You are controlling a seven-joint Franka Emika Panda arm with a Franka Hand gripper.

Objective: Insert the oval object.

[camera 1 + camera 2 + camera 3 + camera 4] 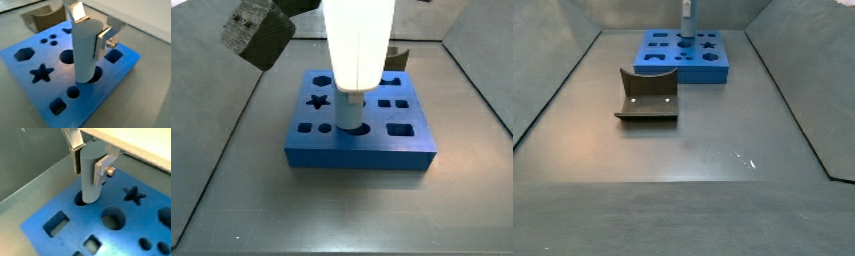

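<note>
Gripper (92,26) is clamped on the slim pale grey-blue oval peg (87,52); I'm holding it upright so its tip meets the blue plastic block's (37,90) oval hole (83,200).

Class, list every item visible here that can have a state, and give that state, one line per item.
End effector: shut on the oval object, above the blue block.
Oval object: upright, lower end at the mouth of the block's hole.
Blue block: flat on the floor, other holes empty.
Dark cradle-like stand: upright, apart, untouched.
</note>
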